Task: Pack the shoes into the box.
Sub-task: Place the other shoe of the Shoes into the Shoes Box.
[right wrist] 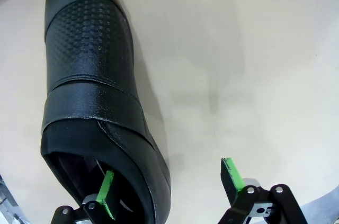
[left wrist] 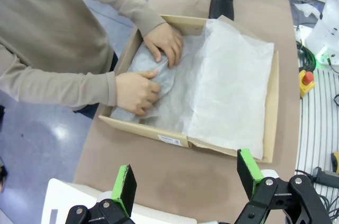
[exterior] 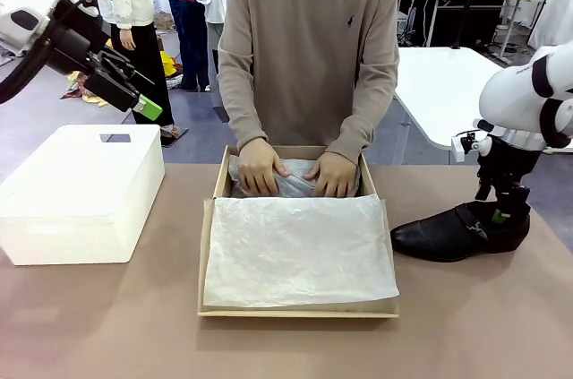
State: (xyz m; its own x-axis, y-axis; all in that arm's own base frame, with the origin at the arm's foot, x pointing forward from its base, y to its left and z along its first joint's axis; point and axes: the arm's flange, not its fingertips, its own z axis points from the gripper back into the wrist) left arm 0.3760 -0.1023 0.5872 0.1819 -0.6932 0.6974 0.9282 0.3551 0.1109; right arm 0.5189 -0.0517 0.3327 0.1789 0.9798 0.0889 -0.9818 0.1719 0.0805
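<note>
One black shoe is laid on the brown tabletop; left gripper is spread, right gripper spread astride its collar; grey floor beyond.

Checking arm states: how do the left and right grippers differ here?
The left gripper is raised well off the table, the right gripper low at the shoe. The left gripper brackets nothing; the right gripper has one finger inside the shoe's opening, one outside. Both are open.
</note>
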